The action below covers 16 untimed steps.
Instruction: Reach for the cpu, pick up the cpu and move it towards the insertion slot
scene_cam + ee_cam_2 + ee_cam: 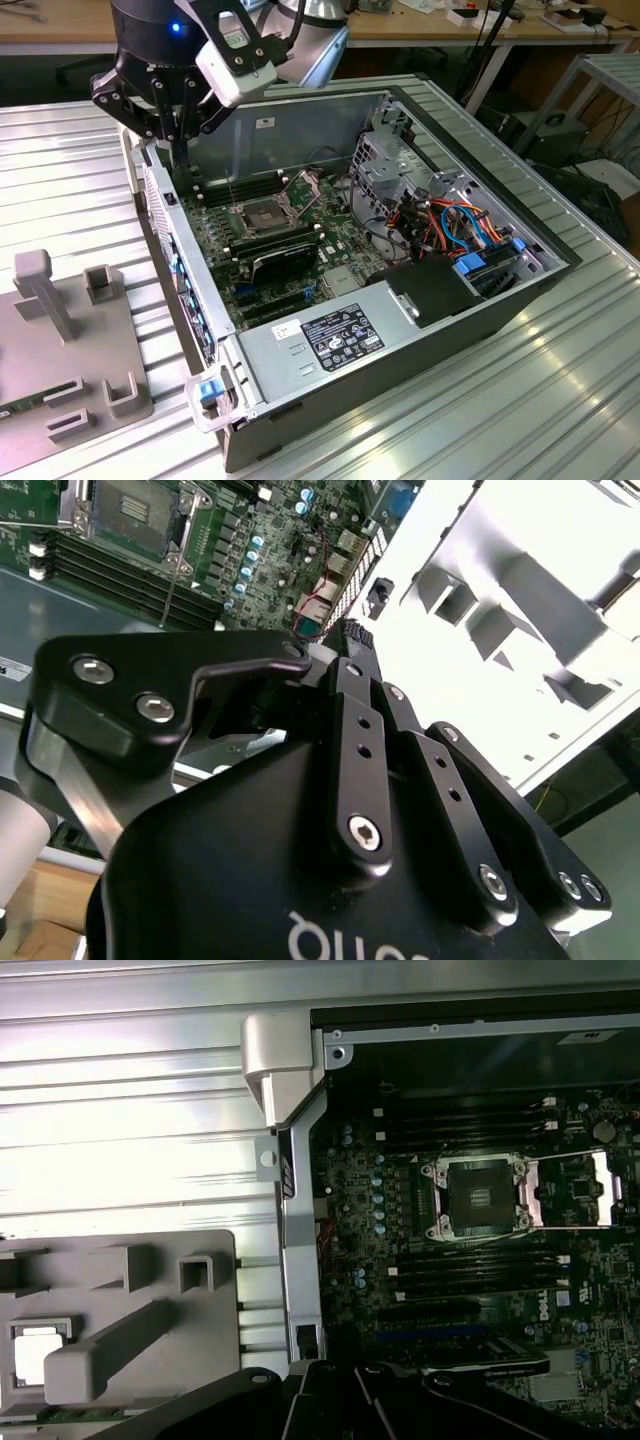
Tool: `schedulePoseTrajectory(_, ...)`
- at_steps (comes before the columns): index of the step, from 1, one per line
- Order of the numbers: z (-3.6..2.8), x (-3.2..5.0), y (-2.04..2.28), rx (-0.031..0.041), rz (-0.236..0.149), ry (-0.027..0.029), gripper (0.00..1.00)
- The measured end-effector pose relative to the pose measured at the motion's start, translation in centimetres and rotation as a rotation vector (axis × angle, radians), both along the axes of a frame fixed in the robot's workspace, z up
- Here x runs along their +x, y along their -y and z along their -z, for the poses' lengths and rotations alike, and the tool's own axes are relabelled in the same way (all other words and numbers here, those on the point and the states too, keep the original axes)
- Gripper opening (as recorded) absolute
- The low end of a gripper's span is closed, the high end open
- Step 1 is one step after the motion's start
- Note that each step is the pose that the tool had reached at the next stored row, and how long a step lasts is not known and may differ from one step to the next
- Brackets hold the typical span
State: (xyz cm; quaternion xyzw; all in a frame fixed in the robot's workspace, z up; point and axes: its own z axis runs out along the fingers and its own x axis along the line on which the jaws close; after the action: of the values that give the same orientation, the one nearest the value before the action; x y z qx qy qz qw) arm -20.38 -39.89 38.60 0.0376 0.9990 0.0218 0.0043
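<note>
At the exterior view's left, tray: the small, thin, pale square cpu (pixel 40 1352) lies flat in a pocket of the grey plastic tray (pixel 215 1360) on the ribbed metal tabletop (pixel 70 190).
Posts: tall grey posts (pixel 45 285) stand near the pocket and could knock the cpu.
Hand: the black hand (pixel 180 135) hangs above the wall, well apart from the cpu. It does not hold the cpu. It is shut.
Wall: the grey metal wall (pixel 300 1230) stands between tray and slot, so a low carry could bump it.
Slot: the square silver-framed slot (pixel 262 215) with a dark middle sits low inside. Its raised metal flap (pixel 570 1192) could catch the cpu.
Room: wide above the tray, tight by the slot.
</note>
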Motion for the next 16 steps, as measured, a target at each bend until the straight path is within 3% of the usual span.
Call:
schedulePoseTrajectory(10, 0.13, -1.91, 0.0, -0.0001, 0.0, 0.0, 0.11)
schedulePoseTrajectory(16, 0.25, -3.78, 0.0, -0.0001, 0.0, 0.0, 0.11)
